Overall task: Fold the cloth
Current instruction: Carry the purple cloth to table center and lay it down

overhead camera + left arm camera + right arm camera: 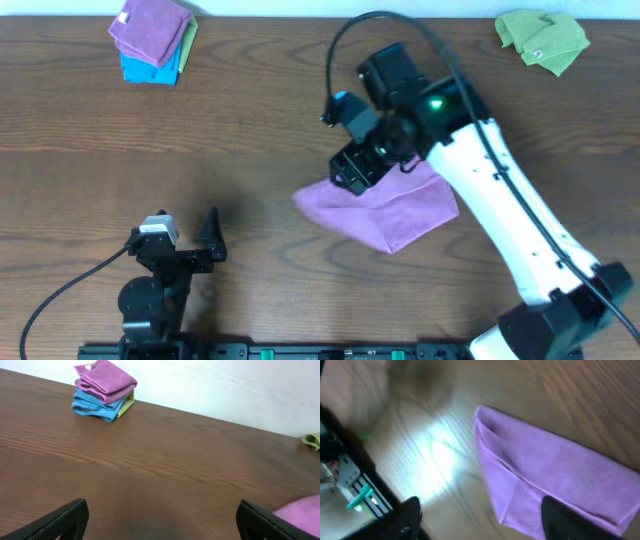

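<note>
The purple cloth (pixel 400 215) lay folded on the table (pixel 250 130) right of centre, with the right gripper (pixel 480 510) poised over its upper-left edge, fingers spread wide and clasping nothing. The left gripper (pixel 160 527) sat near the front-left edge, likewise splayed and empty, well apart from the cloth. A stack of folded cloths (pixel 152 40) occupied the far-left corner and a green cloth (pixel 542 40) the far-right; only the right arm (pixel 510 210) hid part of the purple cloth from overhead.
</note>
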Robot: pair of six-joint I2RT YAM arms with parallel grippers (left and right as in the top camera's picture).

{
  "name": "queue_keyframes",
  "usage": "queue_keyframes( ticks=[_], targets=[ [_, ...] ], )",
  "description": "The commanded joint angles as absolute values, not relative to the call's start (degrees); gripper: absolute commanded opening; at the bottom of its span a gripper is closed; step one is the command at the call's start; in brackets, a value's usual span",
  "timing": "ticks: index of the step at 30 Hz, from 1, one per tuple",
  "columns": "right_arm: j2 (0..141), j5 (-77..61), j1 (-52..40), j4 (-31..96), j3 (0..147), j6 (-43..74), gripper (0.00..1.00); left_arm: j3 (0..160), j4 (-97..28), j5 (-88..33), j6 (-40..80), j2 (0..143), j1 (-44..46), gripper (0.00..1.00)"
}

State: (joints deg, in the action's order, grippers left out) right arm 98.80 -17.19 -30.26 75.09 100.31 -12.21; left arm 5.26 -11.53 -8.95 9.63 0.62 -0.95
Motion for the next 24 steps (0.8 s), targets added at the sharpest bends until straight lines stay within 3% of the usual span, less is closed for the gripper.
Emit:
queue_keyframes(
  ticks=[1, 6, 15, 24],
  targets=[
    [98.06, -15.05, -29.67, 74.04, 100.6, -15.27, 0.81, 3.64, -11.9, -8.56, 9.63, 0.32, -0.71, 0.95],
    [98.17, -6.04, -27.62, 73.52, 100.12, -15.27, 0.81, 3.64, -11.9, -8.56, 9.63, 0.32, -0.71, 0.95],
    [98.17, 4.97, -25.47, 71.92, 89.67, -15.73, 0.71, 3.64, -11.9, -8.56, 9.63, 0.32, -0.71, 0.95],
    [98.17, 7.68, -25.17, 68.99, 80.93, -24.27, 0.7, 3.64, -11.9, -8.56, 9.63, 0.32, -0.71, 0.95]
  ],
)
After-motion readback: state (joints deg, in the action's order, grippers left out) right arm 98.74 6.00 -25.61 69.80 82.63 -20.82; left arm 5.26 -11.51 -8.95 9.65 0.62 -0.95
